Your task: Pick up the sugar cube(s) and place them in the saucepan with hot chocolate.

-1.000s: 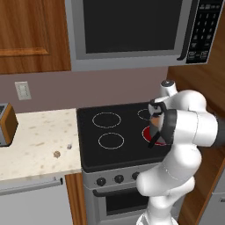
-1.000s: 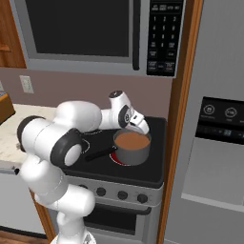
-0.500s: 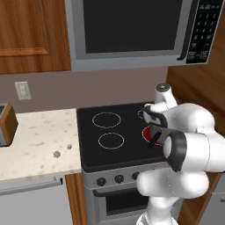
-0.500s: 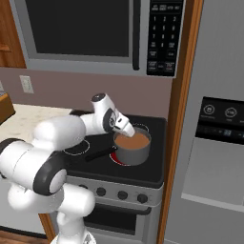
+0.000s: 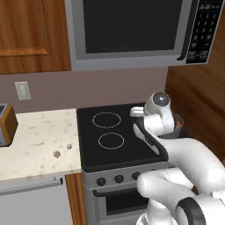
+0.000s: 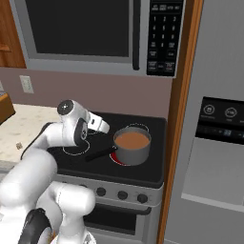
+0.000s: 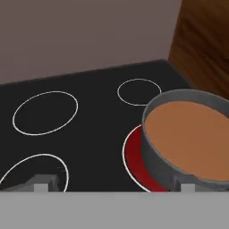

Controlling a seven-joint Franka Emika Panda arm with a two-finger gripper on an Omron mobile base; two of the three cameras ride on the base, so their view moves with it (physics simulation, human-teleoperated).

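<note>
The hand (image 6: pixel 101 125) hangs with jaws spread and empty over bare black stovetop (image 5: pixel 118 154), just left of the saucepan (image 6: pixel 132 145) on its red burner (image 7: pixel 134 156). Two sugar cubes (image 5: pixel 57 154) lie on the desk (image 5: pixel 30 145), near its stove edge.

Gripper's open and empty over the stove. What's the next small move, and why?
Probably swing the arm left toward the countertop. Two sugar cubes lie there near its front edge, well apart from the saucepan on the glowing burner. The open gripper holds nothing, with the stove below it.
</note>
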